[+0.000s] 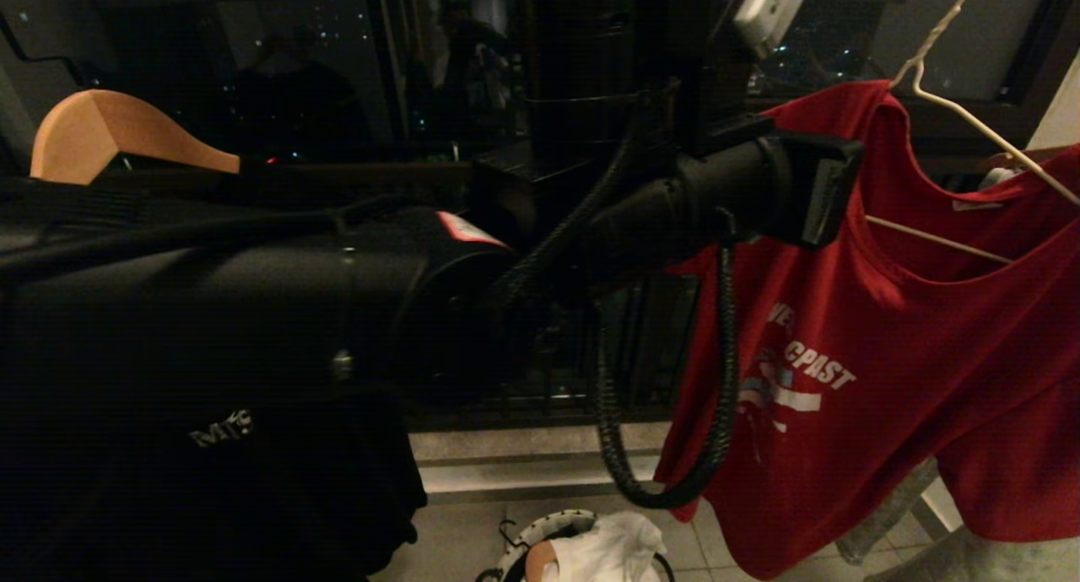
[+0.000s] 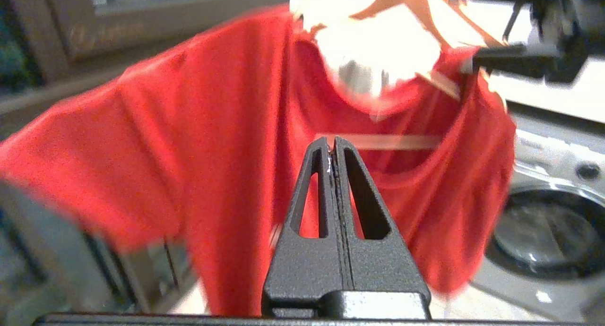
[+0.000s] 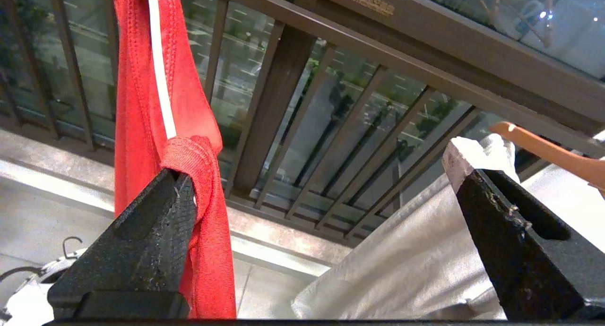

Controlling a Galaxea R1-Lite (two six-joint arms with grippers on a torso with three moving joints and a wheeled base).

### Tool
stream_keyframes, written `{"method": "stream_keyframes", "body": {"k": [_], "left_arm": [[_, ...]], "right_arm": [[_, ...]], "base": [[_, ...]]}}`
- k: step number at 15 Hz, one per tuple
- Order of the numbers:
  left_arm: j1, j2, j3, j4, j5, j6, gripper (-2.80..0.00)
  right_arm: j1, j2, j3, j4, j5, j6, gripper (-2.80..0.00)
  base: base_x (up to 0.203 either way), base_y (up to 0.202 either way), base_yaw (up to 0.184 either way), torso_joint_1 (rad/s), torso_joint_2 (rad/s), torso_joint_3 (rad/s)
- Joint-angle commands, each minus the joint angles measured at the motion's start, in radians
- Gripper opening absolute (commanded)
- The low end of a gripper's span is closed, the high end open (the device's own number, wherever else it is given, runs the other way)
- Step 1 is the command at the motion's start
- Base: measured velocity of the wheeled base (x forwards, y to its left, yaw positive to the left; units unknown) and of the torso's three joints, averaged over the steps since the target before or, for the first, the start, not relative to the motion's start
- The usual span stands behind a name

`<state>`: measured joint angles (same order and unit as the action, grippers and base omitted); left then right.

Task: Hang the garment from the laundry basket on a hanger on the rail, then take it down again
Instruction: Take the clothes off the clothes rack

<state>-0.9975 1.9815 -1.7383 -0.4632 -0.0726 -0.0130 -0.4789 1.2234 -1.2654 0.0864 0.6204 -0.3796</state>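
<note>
The garment (image 1: 911, 379), a red T-shirt with white chest lettering, hangs on the white wire hanger (image 1: 970, 122) at the right; the rail above is out of view. My left arm (image 1: 759, 194) reaches across to the shirt's shoulder. Its gripper (image 2: 333, 144) is shut and empty, pointing at the garment (image 2: 227, 151) just below the collar and the hanger's bar (image 2: 397, 141). My right gripper (image 3: 319, 175) stands wide open beside the garment (image 3: 198, 175); one finger (image 3: 142, 250) touches a bunched red fold under the hanger wire (image 3: 160, 80). The laundry basket (image 1: 527, 540) stands on the floor below.
A white cloth (image 1: 612, 548) lies in the basket. A wooden hanger (image 1: 110, 135) with a black T-shirt (image 1: 211, 481) hangs at the left. Window bars (image 3: 331, 141) stand behind. A pale cloth (image 3: 416, 269) and a wooden hanger (image 3: 548, 151) are near my right gripper. A washing machine (image 2: 543, 231) is beside the shirt.
</note>
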Motion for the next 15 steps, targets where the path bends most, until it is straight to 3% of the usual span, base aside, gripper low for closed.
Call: {"method": "stream_keyframes", "body": {"k": [1,3,4,6,12,15], "left_arm": [[-0.023,0.181,-0.162,0.037,0.018,0.032,-2.80],[-0.039,0.267,-0.209,0.052,0.024,0.104,-2.80],[-0.042,0.295,-0.215,0.007,-0.003,0.118,-2.80],[-0.043,0.330,-0.217,-0.050,-0.039,0.123,-2.80],[-0.046,0.347,-0.218,-0.068,-0.043,0.123,-2.80],[-0.060,0.365,-0.218,-0.112,-0.089,0.116,-2.80]], "right_arm": [[0.000,0.019,-0.010,-0.001,0.005,-0.001,0.00],[0.000,0.021,-0.015,0.000,0.005,-0.001,0.00],[0.000,0.019,-0.015,0.001,0.005,0.001,0.00],[0.003,0.010,-0.017,0.001,0.007,0.001,0.00],[0.041,-0.011,-0.017,0.005,0.006,0.001,0.00],[0.056,-0.013,-0.017,0.006,0.004,0.001,0.00]], "base": [[0.000,0.000,0.000,0.000,0.00,0.000],[0.000,0.000,0.000,0.000,0.00,0.000],[0.000,0.000,0.000,0.000,0.00,0.000],[0.000,0.000,0.000,0.000,0.00,0.000],[0.000,0.000,0.000,0.000,0.00,0.000],[0.000,0.000,0.000,0.000,0.00,0.000]]}}
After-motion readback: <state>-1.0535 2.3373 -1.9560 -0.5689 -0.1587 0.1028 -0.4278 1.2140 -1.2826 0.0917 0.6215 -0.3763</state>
